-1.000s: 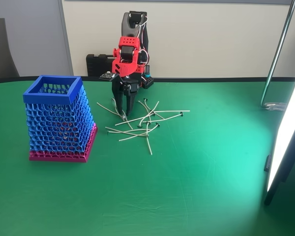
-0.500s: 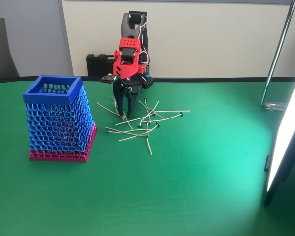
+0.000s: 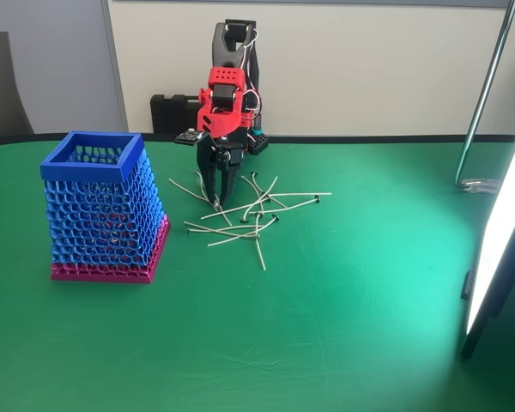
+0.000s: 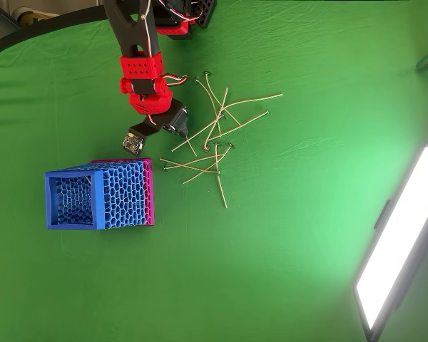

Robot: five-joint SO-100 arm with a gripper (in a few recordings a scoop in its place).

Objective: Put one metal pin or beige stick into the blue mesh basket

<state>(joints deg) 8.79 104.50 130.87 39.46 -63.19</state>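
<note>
In the fixed view the red and black arm (image 3: pixel 226 94) stands at the far edge of the green table (image 3: pixel 326 326) and points its gripper (image 3: pixel 215 199) straight down onto the left end of a loose scatter of thin beige sticks (image 3: pixel 256 215); the black fingers (image 3: pixel 208 176) are drawn close together toward their tips, with a narrow gap showing higher up, and those tips sit right at the sticks nearest the arm, though whether a stick is pinched between them cannot be told from here. The blue mesh basket (image 3: pixel 103 210) stands upright on its pink base band well to the left of the pile, apart from both the sticks and the gripper. A bright light panel (image 3: pixel 498 249) leans at the right edge, and a metal stand pole (image 3: pixel 485 94) rises behind it. In the overhead view the arm (image 4: pixel 144 71) reaches in from the top, the gripper (image 4: pixel 177 127) is hidden under the wrist at the left edge of the beige sticks (image 4: pixel 217 142), so its fingers cannot be judged, and the blue mesh basket (image 4: pixel 75 174) sits lower left of the pile, the nearest stick ends lying just beside its pink base
</note>
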